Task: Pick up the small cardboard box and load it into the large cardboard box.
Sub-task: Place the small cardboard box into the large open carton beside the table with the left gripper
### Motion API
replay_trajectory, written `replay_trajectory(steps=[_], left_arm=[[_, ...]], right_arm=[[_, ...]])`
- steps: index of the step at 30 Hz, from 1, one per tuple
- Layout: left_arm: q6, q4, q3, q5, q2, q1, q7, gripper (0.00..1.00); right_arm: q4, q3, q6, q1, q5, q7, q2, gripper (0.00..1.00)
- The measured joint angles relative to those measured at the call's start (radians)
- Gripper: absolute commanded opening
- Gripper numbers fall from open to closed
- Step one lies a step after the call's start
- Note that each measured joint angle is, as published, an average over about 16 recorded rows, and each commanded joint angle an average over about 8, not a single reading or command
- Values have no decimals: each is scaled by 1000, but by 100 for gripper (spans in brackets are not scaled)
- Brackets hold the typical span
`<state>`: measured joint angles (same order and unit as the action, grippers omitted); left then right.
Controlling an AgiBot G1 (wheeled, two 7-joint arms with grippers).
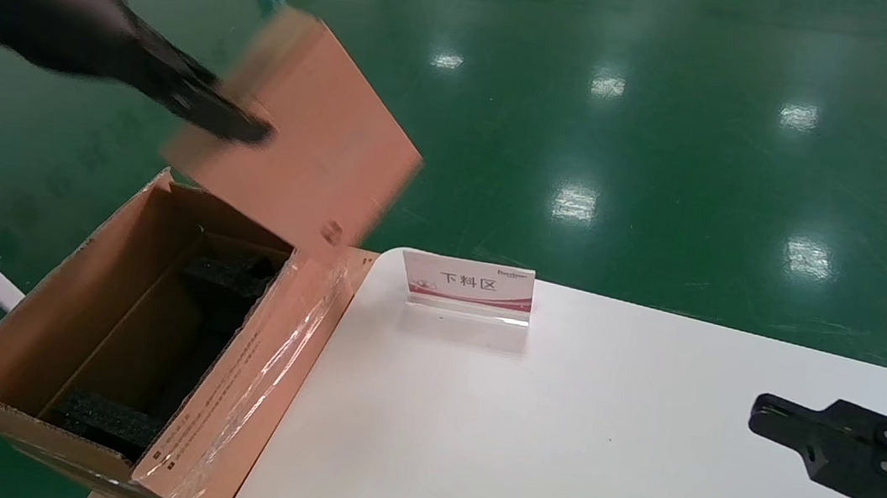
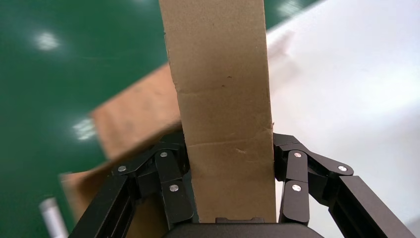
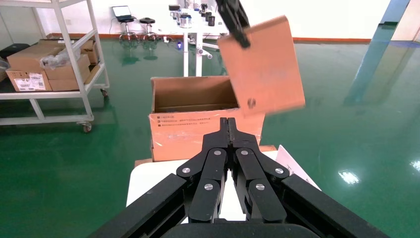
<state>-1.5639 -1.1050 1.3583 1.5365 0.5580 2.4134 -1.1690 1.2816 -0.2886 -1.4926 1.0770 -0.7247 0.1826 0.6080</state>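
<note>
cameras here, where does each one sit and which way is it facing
Head view: up on the robot's head, looking forward and down at the large cardboard box and white table; both arms show.
Left wrist view: on the left wrist, looking along the left gripper clamping the small cardboard box.
Right wrist view: on the right wrist above the table, looking past the shut right gripper at both boxes.
All three show the small cardboard box.

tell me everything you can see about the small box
The small box is a plain brown cardboard carton with a small black mark near one corner. It is off the table, tilted in the air above the far end of the open large box, with the left gripper shut on it, fingers pressing its two sides.
</note>
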Motion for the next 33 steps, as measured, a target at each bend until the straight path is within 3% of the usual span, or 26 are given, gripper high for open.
replay_trajectory(steps=[8, 18, 26, 33], left_arm=[[-32, 69, 102, 39, -29, 139, 97, 0], [-41, 161, 396, -6, -18, 251, 144, 0], [-33, 248, 615, -96, 14, 279, 141, 0], [-15, 314, 721, -170, 34, 254, 131, 0]], right_arm=[[0, -1, 0, 0, 0, 0, 0, 100], [0, -1, 0, 0, 1, -1, 0, 100], [0, -2, 1, 0, 1, -1, -1, 100], [0, -2, 1, 0, 1, -1, -1, 100]])
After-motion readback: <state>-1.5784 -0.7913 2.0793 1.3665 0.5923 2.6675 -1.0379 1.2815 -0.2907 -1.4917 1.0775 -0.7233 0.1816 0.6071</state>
